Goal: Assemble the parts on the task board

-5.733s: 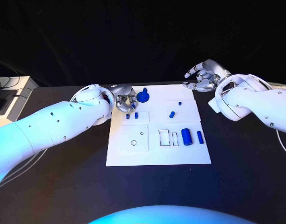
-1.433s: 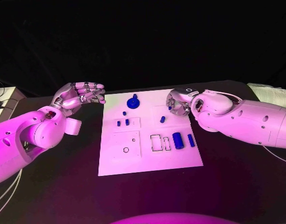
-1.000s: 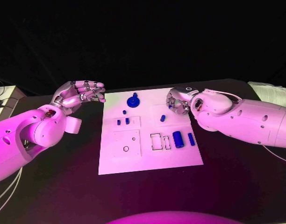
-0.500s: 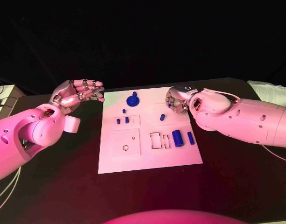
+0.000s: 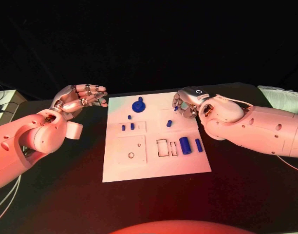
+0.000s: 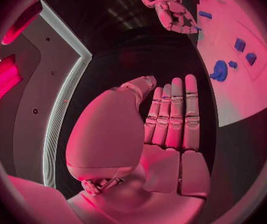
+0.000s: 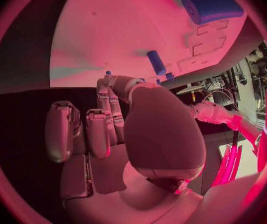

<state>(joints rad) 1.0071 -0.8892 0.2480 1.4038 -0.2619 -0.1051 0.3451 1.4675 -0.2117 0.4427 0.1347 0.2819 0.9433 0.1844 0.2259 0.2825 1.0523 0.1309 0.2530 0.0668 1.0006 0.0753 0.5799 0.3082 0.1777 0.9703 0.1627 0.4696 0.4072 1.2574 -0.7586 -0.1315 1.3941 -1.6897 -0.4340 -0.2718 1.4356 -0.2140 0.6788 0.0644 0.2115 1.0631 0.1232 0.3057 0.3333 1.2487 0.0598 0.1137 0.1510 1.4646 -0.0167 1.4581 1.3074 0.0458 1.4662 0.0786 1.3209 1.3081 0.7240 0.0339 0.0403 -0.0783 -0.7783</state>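
Right hand at the board's far right edge, going for a small part.
Your right hand [image 5: 186,106] sits over the board [image 5: 156,168] at its far right edge, fingers curled down by a small blue peg [image 5: 176,109]; I can't tell if it's pinched yet. Left hand [image 5: 79,98] is off the board's left edge above the bench [image 5: 65,195], fingers apart, holding nothing. Other parts lie on the board: knob [image 5: 138,105] at the far end, big cylinder [image 5: 185,145] near the right edge by the slots. I'd say you're at the pick step; next you need a firm pinch, then line up with its hole. No readable labels or writing.
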